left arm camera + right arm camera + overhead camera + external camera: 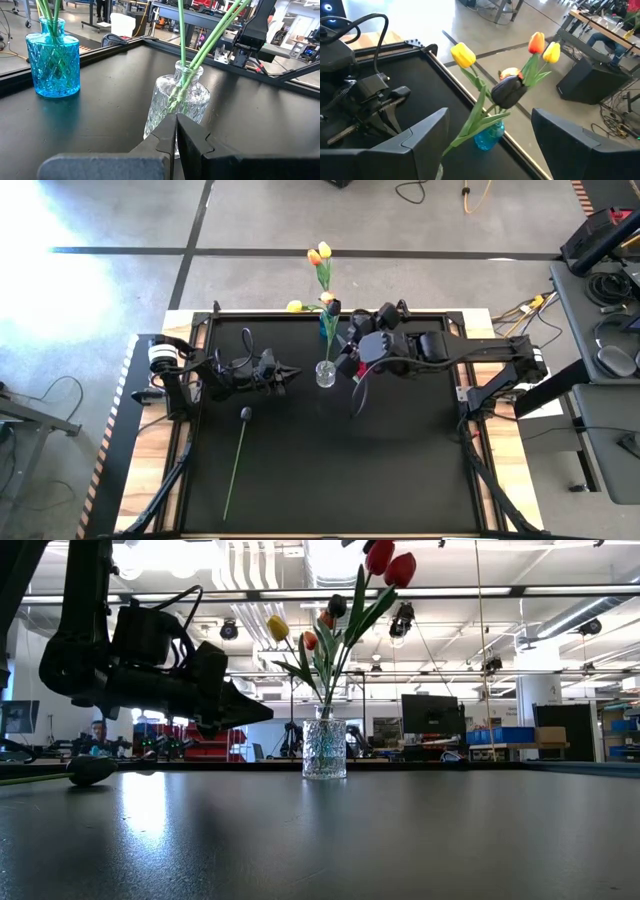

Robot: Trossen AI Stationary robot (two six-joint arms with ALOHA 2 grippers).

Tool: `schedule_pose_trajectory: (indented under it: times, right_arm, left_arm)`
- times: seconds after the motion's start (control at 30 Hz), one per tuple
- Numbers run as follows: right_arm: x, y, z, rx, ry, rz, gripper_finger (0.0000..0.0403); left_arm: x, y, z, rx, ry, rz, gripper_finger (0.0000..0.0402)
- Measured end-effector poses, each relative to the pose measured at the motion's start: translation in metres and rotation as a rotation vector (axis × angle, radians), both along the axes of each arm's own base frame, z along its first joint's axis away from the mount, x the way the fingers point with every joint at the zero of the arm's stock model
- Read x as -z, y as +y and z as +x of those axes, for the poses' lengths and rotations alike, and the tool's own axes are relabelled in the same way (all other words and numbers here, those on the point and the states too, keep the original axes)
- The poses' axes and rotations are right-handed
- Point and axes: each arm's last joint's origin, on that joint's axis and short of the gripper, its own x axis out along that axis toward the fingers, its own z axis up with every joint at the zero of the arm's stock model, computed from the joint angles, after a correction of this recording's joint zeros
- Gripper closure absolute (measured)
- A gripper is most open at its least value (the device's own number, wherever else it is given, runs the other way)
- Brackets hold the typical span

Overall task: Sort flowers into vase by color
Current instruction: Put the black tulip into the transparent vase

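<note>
High view: the black worktop [400,470] carries two vases near its far edge. The right pincer [352,363] hangs just beside the clear vase [325,374], with its fingers [570,145] wide apart and nothing between them. The left pincer [290,374] is on the other side of this vase, fingers pressed together, empty. The clear vase holds red tulips [390,562] and a dark one. The blue vase [52,56] behind it holds yellow and orange tulips [319,255]. One dark-headed tulip [240,450] lies flat on the worktop, near the left arm.
</note>
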Motion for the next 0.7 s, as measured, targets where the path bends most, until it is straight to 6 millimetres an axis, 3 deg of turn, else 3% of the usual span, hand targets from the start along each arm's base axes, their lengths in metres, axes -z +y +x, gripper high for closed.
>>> schedule_pose_trajectory:
  times: [0.23,0.37,0.57,0.7]
  right_arm:
    - [-0.022,-0.002,-0.014,-0.042,0.122,-0.056,0.0158]
    - [-0.027,-0.013,-0.027,-0.017,0.183,-0.062,0.022]
    - [-0.009,-0.035,-0.049,-0.05,0.198,-0.008,0.0371]
    - [0.01,-0.047,-0.069,-0.109,0.137,-0.002,0.0389]
  left_arm:
    - [0.0,0.0,0.0,0.0,0.0,0.0,0.0402]
    - [0.0,0.0,0.0,0.0,0.0,0.0,0.0402]
    - [0.0,0.0,0.0,0.001,0.002,0.01,0.0402]
    - [0.0,0.0,0.0,0.002,0.004,0.017,0.0402]
